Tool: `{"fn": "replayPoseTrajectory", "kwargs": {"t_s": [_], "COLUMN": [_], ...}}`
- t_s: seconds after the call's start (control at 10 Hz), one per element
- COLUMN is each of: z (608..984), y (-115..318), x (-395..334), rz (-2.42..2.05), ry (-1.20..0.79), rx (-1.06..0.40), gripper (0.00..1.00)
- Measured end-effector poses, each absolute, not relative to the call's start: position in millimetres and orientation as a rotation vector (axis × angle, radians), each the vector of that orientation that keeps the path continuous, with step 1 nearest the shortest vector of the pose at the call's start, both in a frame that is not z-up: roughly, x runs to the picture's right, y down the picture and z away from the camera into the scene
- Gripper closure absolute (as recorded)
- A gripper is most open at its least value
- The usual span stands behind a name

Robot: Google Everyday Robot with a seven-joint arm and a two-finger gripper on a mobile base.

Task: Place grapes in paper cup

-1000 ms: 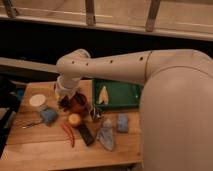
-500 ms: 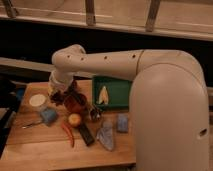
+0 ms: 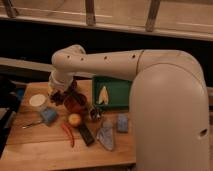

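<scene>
Just right of the small white paper cup [image 3: 38, 101], low over the wooden table [image 3: 35, 150], the gripper [image 3: 61, 95] hangs at the end of the pale arm [image 3: 100, 62], its jaws shut, and I cannot tell whether anything sits between them. A dark purple-red bumpy mass at that spot is probably the grapes [image 3: 57, 96], just right of the cup and touching or nearly touching the gripper, though the dark reddish bowl [image 3: 75, 102] crowds in beside it and blurs the boundary. The risk, as I judge it, is a loose bunch dropping berries short of the narrow rim, or the wrist nudging the light cup over on the approach. Counted: one cup, one bunch of grapes, one round orange-yellow fruit [image 3: 74, 119] further right of the cup, one long red chili pepper [image 3: 68, 133] below it, one blue block [image 3: 49, 115] directly below the cup, one green tray [image 3: 117, 86] far right.
</scene>
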State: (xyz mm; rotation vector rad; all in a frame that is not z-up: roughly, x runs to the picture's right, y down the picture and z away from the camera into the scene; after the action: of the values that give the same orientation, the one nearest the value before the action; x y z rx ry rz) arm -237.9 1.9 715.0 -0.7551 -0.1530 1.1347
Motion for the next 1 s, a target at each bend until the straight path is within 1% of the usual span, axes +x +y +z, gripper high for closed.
{"fn": "replayPoseTrajectory", "kwargs": {"t_s": [0.4, 0.7, 0.8, 1.0], "z": [705, 702, 702, 705], "y": [-29, -30, -26, -13], "x": [-299, -333, -340, -354], "rz": [1.046, 0.982, 0.965, 0.931], "ry": [-0.257, -0.314, -0.32, -0.318], "rx": [-0.734, -0.77, -0.786, -0.826], "gripper": [1.0, 0.99, 0.95, 0.74]}}
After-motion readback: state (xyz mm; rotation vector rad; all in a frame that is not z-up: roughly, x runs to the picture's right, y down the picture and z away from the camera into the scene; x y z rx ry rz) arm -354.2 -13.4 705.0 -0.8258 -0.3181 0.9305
